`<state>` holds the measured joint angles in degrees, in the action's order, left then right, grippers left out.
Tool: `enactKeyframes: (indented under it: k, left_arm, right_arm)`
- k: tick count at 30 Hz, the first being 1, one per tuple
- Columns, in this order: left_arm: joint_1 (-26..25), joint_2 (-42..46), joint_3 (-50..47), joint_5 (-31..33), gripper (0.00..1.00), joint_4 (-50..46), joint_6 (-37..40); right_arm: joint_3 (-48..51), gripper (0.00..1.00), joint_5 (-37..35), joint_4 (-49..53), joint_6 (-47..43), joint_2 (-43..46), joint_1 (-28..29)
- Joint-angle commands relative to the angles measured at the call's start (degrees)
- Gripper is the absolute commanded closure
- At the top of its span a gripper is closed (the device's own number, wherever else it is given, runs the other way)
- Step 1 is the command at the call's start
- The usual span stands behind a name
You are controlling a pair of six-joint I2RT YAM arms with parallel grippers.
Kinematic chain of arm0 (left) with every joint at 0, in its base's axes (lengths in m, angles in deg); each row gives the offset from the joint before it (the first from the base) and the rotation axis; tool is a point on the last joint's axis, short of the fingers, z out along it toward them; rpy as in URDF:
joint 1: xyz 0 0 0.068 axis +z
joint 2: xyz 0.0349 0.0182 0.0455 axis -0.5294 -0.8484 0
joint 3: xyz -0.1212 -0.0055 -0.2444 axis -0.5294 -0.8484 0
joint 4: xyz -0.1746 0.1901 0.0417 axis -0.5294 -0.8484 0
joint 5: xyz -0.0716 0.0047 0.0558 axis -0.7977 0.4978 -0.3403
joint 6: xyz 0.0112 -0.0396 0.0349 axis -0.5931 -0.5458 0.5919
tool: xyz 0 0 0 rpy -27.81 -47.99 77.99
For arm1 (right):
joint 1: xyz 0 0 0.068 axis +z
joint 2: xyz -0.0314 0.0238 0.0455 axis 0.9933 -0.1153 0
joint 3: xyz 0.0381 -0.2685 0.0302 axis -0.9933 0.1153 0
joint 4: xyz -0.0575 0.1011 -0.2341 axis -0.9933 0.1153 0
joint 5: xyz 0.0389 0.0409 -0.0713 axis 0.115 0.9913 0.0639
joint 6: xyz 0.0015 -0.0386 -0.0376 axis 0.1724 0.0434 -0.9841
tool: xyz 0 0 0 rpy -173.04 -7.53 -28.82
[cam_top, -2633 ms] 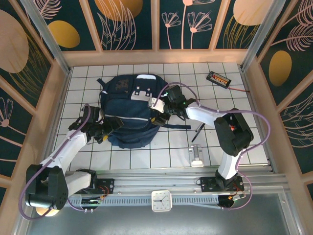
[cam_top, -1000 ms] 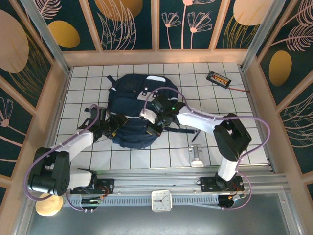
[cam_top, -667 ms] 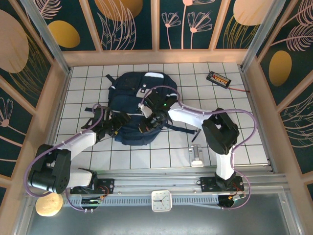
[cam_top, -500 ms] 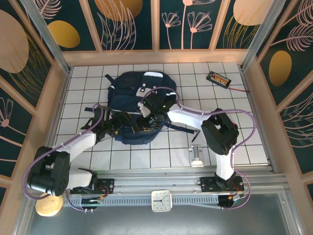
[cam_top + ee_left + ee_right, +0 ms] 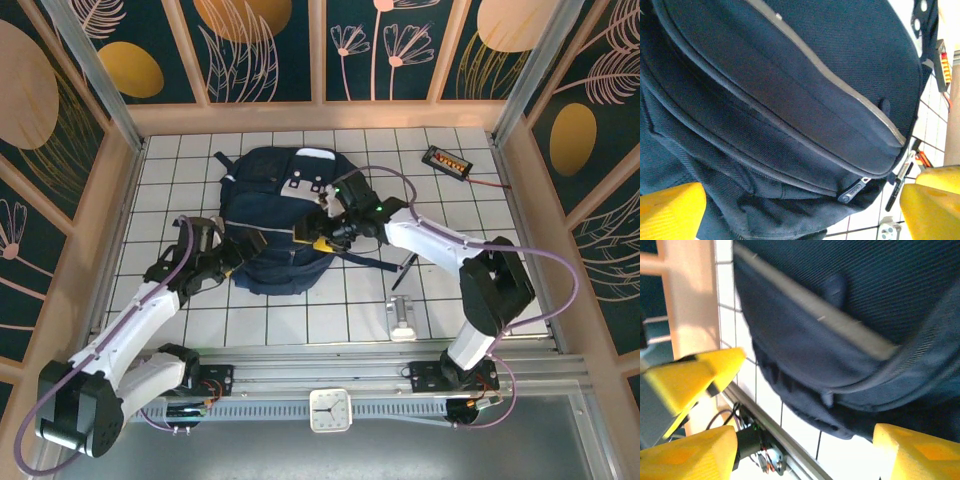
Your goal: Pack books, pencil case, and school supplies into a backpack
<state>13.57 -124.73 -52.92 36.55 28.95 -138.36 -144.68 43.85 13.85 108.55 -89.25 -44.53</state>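
- Top external view: one backpack (image 5: pixel 270 200) lies flat on the tiled table (image 5: pixel 180 150), between the two grippers.
- Left gripper (image 5: pixel 232 255) sits at the bag's near-left edge. In the left wrist view its two yellow fingers (image 5: pixel 670 210) stand spread wide, with navy fabric across the gap and nothing pinched.
- Right gripper (image 5: pixel 316 234) sits at the bag's near-right edge, facing the left one. In the right wrist view its fingers (image 5: pixel 917 455) are also spread, with the bag's lower edge ahead of them; it holds nothing.
- One zipper pull (image 5: pixel 852 190) hangs just ahead of the left gripper, nearer its right finger.
- One pale stripe (image 5: pixel 840 85) runs across the bag, farther out from that gripper.
- One black pen (image 5: pixel 405 270) lies on the tiles to the right of the right gripper, apart from it and off the bag.
- One silver piece (image 5: pixel 402 318) lies near the pen, closer to the arm bases than the right gripper.
- One black gadget (image 5: pixel 446 160) with a red wire lies well beyond the right gripper, toward the far right corner.
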Motion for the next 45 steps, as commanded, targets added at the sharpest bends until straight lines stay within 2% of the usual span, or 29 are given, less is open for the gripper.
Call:
enactKeyframes:
  k: [1,5,11,12,14,18,21,28,33,37,45]
  left_arm:
    - [-0.16,0.92,3.04,1.86,0.01,-5.60,5.31]
    - [-0.19,-0.86,6.14,1.41,0.01,-7.87,11.70]
    - [-0.26,-3.22,8.98,-0.41,0.01,-8.85,18.05]
    - [-0.38,-3.19,9.25,-0.23,0.01,-9.05,18.75]
    - [-0.54,-2.57,9.31,0.19,0.01,-8.73,20.19]
    - [-1.05,-2.78,9.58,0.68,0.01,-10.07,23.48]
    - [-1.57,-3.11,9.21,-0.08,0.01,-9.90,25.71]
    - [-3.31,-8.29,12.87,-6.15,0.02,-7.22,30.43]
    - [-3.95,-12.81,16.29,-9.79,0.16,-8.34,34.64]
    - [-4.60,-15.40,16.92,-14.18,0.23,-7.92,36.18]
    - [-5.71,-21.07,18.34,-12.76,0.36,-8.76,37.71]
  right_arm:
    - [2.10,0.29,-1.28,-4.72,7.74,-0.75,-1.26]
    - [-1.27,0.31,-1.40,-5.33,9.49,-4.89,-1.28]
    - [0.33,0.44,-2.45,-8.53,14.23,-7.43,-1.32]
    - [0.34,0.48,-2.95,-8.90,14.64,-7.72,-1.26]
    - [0.17,0.63,-3.86,-10.26,15.63,-7.98,-1.29]
    - [-1.22,0.78,-4.66,-11.56,17.00,-8.09,-1.17]
    - [-1.35,1.00,-3.88,-12.16,17.93,-7.89,-1.10]
    - [-2.02,1.00,-4.40,-13.37,21.73,-5.39,-0.47]
    - [-4.13,1.00,-4.48,-13.10,23.05,-4.74,-0.40]
    - [-5.74,1.00,-4.40,-12.82,23.60,-4.62,-0.31]
    - [-8.08,1.00,-3.70,-12.50,24.13,-5.44,0.11]
